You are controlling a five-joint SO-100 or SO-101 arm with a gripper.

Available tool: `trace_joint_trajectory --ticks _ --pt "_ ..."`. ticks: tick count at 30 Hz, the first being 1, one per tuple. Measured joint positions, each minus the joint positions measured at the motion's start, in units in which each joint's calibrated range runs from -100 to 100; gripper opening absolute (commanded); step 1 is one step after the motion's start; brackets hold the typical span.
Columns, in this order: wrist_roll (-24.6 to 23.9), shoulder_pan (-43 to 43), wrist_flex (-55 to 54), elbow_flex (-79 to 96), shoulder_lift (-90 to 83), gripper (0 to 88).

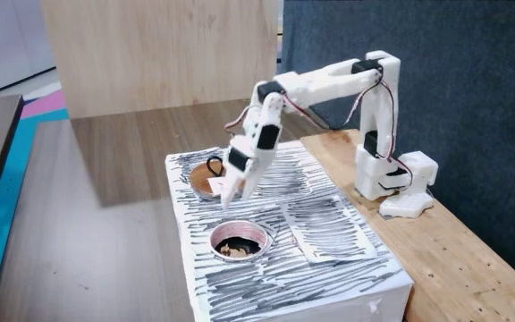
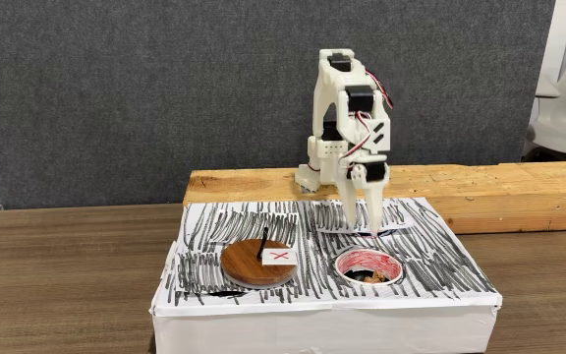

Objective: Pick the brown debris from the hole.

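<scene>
Grey felt wall behind, scribbled box in front. Gripper (image 2: pixel 369 224) hangs mid-frame above the hole (image 2: pixel 367 266), fingers slightly parted, empty (approach step). Debris (image 1: pixel 238 247) sits inside; next, descend straight.

The gripper (image 2: pixel 364 221) is hanging above the box (image 2: pixel 440 251) with its jaws pointing down, and in a fixed view the hole (image 2: pixel 368 266) is lying just below and a little toward the camera from the jaws, the debris (image 2: pixel 367 276) sitting inside it. In that view the disc (image 2: pixel 255 264) is lying on the box to the left of the jaws, beside the hole, while the plank (image 2: pixel 480 187) carrying the arm's base (image 2: pixel 312 177) is running behind them. In a fixed view (image 1: pixel 229 192) the jaws are hanging between the disc (image 1: pixel 202 183) behind and the hole (image 1: pixel 240 241) in front.
</scene>
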Motion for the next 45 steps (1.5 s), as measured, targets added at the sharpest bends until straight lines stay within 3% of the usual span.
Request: trace_joint_trajectory --ticks 9,16,21,34,45 --pt "0.5 -1.1 -0.1 0.0 6.2 21.0" --pt "0.8 -10.5 -0.1 0.0 6.6 21.0" --pt "4.1 -16.8 -0.1 0.0 6.6 21.0" --pt "6.7 -7.6 -0.1 -0.8 6.6 21.0" --pt "7.1 -6.7 -0.1 -5.6 8.8 21.0"
